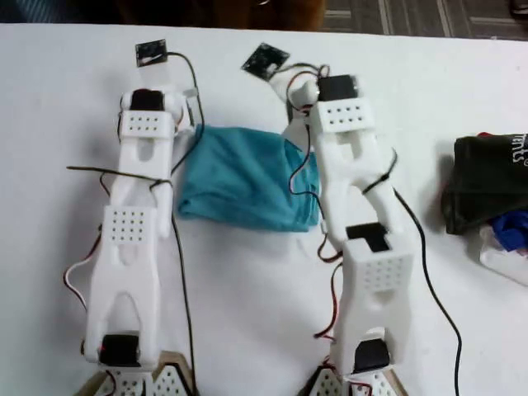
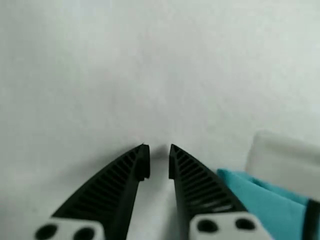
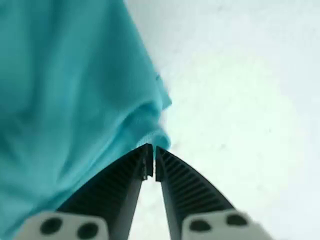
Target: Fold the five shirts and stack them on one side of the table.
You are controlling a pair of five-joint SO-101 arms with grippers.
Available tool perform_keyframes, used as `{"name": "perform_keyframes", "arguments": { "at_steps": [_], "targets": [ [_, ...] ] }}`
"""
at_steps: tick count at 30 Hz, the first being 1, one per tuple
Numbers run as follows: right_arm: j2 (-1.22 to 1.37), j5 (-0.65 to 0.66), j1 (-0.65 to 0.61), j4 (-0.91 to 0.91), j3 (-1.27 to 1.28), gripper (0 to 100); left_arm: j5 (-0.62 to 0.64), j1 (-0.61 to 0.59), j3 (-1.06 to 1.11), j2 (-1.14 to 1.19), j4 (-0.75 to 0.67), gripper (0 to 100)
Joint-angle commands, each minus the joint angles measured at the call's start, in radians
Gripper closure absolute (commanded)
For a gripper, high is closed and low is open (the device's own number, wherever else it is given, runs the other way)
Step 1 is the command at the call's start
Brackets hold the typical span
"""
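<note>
A teal shirt point(image 1: 243, 186), folded into a rough rectangle, lies on the white table point(image 1: 66, 99) between my two arms. My right gripper point(image 3: 153, 162) is shut at the edge of the teal shirt point(image 3: 65, 100), where the fabric bunches against its tips. My left gripper point(image 2: 159, 162) hangs just over bare table with a narrow gap between its fingers and nothing in it; a corner of the teal shirt point(image 2: 260, 200) lies off to its side. In the high view the left arm point(image 1: 136, 190) runs along the shirt's left side and the right arm point(image 1: 355, 165) along its right.
A dark folded shirt point(image 1: 487, 186) sits at the table's right edge, with blue and white cloth point(image 1: 507, 235) just in front of it. Two small black modules point(image 1: 151, 52) point(image 1: 266, 59) lie near the far edge. Loose cables point(image 1: 429, 272) trail beside the arms.
</note>
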Motion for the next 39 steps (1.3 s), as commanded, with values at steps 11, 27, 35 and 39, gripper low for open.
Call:
{"name": "perform_keyframes", "arguments": {
  "at_steps": [11, 27, 35, 39],
  "targets": [
    [0.306, -0.046, 0.093, -0.243, -0.181, 98.1, 0.006, 0.002, -0.030, -0.009, -0.006, 91],
    [0.449, -0.049, 0.153, 0.134, -0.818, 98.1, 0.006, 0.003, -0.030, -0.009, -0.009, 91],
    [0.456, -0.044, 0.081, 0.222, -0.950, 98.1, 0.006, 0.003, -0.030, -0.009, -0.009, 91],
    [0.455, -0.051, 0.047, 0.262, -0.931, 98.1, 0.006, 0.003, -0.030, -0.009, -0.009, 91]
  ]
}}
